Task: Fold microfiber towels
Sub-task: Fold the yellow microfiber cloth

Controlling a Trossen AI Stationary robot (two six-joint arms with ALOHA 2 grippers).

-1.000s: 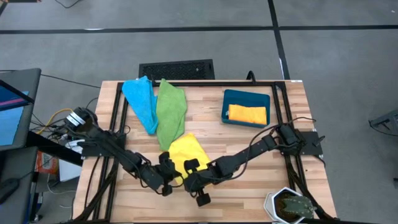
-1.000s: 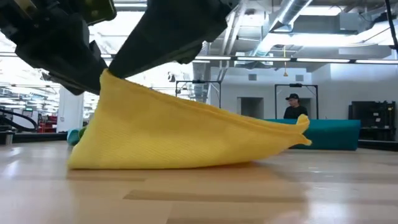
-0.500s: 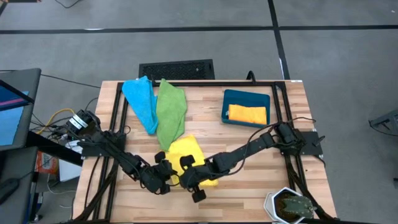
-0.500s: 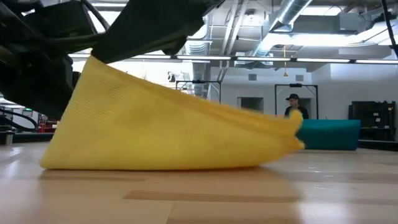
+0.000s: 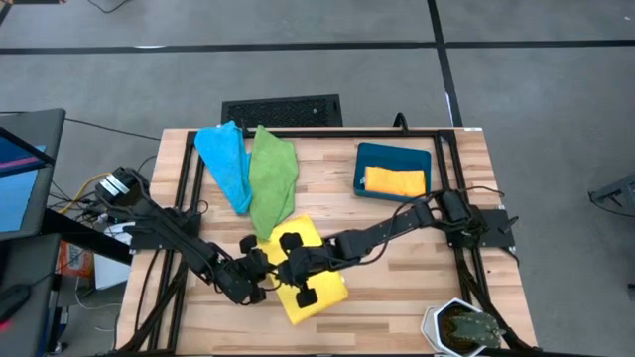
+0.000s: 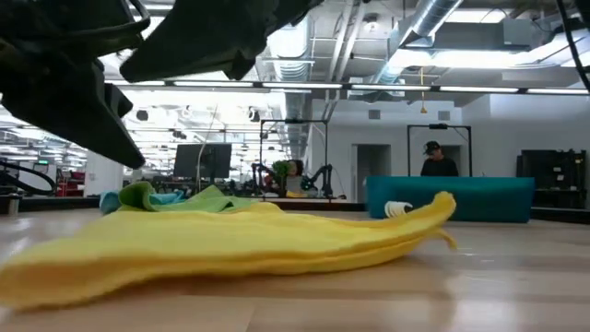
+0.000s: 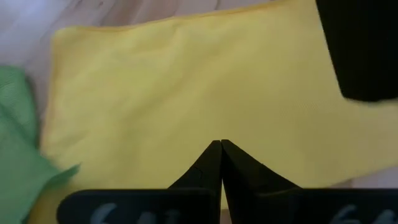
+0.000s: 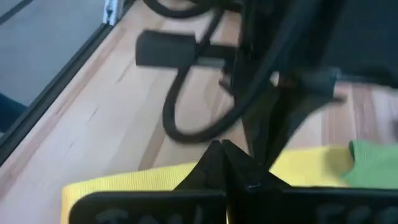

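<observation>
Yellow towel (image 5: pixel 316 288): lies spread low on the table (image 5: pixel 397 218) at its near middle, slightly rumpled, one far corner curling up in the low view (image 6: pixel 433 207). Its far edge touches the green towel.

Green towel (image 5: pixel 271 178): loose heap, far-left of centre, touching the blue towel (image 5: pixel 224 159) beside it; both well apart from the bin.

Orange towel (image 5: pixel 394 180): folded, inside the teal bin (image 5: pixel 369 155) at the far right of the table.

Left gripper (image 5: pixel 260 288): over the yellow towel's left edge, fingers pressed together (image 7: pixel 217 163); whether cloth is pinched between them cannot be told.

Right gripper (image 5: pixel 298 283): over the middle of the yellow towel, just beside the left gripper, fingers pressed together (image 8: pixel 221 158); a hold on the cloth cannot be told.

Background: a person (image 6: pixel 436 159) stands beyond the bin in the low view.
</observation>
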